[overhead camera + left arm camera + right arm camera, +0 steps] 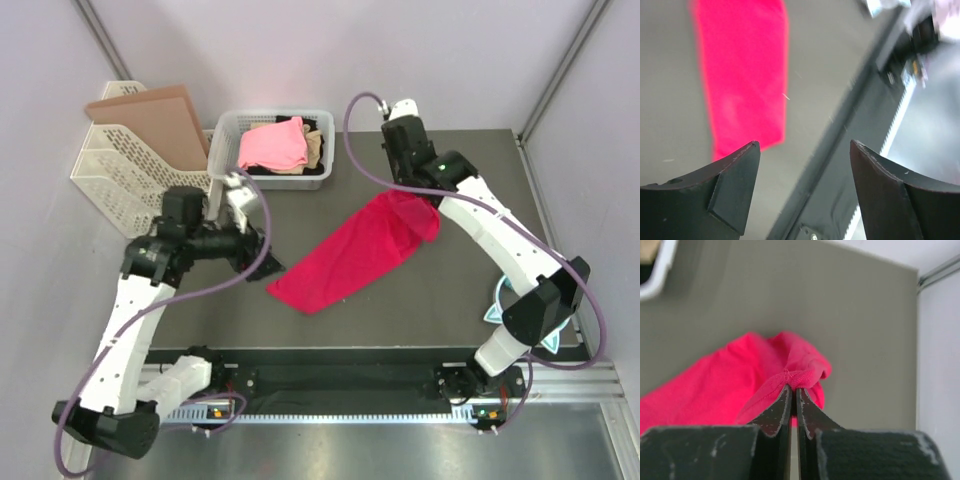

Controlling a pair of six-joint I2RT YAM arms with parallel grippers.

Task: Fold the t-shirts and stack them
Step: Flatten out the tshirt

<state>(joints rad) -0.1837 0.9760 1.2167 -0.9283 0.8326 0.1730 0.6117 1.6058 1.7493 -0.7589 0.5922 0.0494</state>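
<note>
Crimson-magenta shirt (350,258) lies as a long diagonal strip on the dark tabletop (450,310), in front of the white mesh basket (226,135); its far end is bunched and raised off the surface; its near end lies flat. Right fingers (786,399) are closed tight on a hem ridge at that raised end; the hold looks firm. Left fingers (258,248) are spread wide with nothing between them, hovering near the strip's near end but apart from it. Light pink shirt (270,147) sits crumpled on top in the basket, with the tan shirt (316,148) just beside it; something black shows beneath them.

Assessment: the task is at an early stage; one shirt is out and appears narrowed lengthwise, but is not yet brought to a compact fold; no stack is visible on the tabletop; the basket shirts look unfolded, so most of the work is outstanding.
</note>
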